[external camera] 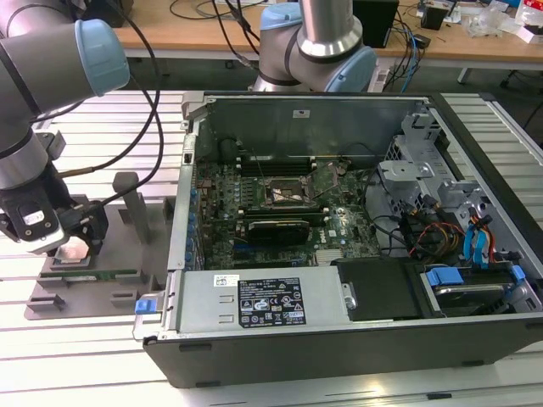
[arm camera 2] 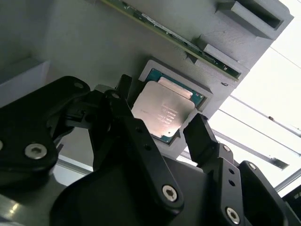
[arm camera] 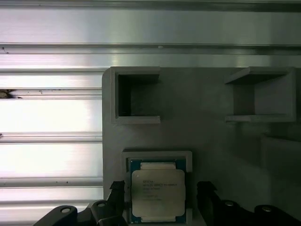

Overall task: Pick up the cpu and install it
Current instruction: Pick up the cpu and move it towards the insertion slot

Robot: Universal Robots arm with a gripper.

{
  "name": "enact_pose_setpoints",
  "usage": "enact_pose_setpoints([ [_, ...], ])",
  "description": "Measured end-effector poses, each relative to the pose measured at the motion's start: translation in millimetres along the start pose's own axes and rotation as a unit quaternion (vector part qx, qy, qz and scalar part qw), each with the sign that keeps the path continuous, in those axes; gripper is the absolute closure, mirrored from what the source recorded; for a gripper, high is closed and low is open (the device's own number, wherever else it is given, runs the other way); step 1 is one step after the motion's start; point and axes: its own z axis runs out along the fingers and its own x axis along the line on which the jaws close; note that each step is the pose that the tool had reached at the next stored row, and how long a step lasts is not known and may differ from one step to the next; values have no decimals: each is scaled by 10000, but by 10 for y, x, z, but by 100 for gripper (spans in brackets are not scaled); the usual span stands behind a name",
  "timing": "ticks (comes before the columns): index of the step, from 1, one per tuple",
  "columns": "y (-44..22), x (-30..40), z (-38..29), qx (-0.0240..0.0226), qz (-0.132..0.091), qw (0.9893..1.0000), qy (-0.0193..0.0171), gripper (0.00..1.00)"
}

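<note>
**Exterior view.** Low over the grey holder plate (external camera: 85,292), the gripper (external camera: 75,246), hanging from the bent arm (external camera: 34,110). Just beside it on the same plate, a long green memory stick (external camera: 110,273), lying along a slot. To the exterior view's right of the holder plate, touching or nearly touching its edge, the open computer case (external camera: 339,339). Deep inside it, well apart from the plate, the black socket frame (external camera: 288,193) on the motherboard (external camera: 254,225). Under plate and case alike, a slatted metal table (external camera: 85,365).

**Second wrist view.** Flat in a shallow square pocket of the holder plate (arm camera 2: 70,47), the cpu (arm camera 2: 162,113), silvery top up, thin blue-green rim showing around it. Gripper (arm camera 2: 161,99) centred above the chip. Black fingers (arm camera 2: 129,122) spread apart, one to each side of the pocket, clear of the chip on both sides. Just beyond the pocket, the memory stick (arm camera 2: 164,34), seen edge-on in its slot in the plate.

**First wrist view.** Again in the pocket of the holder plate (arm camera: 211,141), the cpu (arm camera: 157,197), square to its walls. Flanking it, the two fingertips (arm camera: 117,190), with a strip of grey pocket wall between each and the chip. Gripper (arm camera: 161,187) held wide, straddling the cpu, closed on nothing. Farther along the plate, two boxy recesses (arm camera: 136,96). Past the plate's edge, the bright slats of the table (arm camera: 51,117).
</note>
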Motion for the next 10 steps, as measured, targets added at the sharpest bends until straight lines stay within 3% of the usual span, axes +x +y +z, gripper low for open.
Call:
enact_pose_setpoints([
  [7, 0, 2, 0, 1, 1, 10000, 6, 29],
  [8, 1, 4, 0, 1, 3, 10000, 3, 42],
  [10, 0, 0, 2, 0, 0, 10000, 1, 45],
])
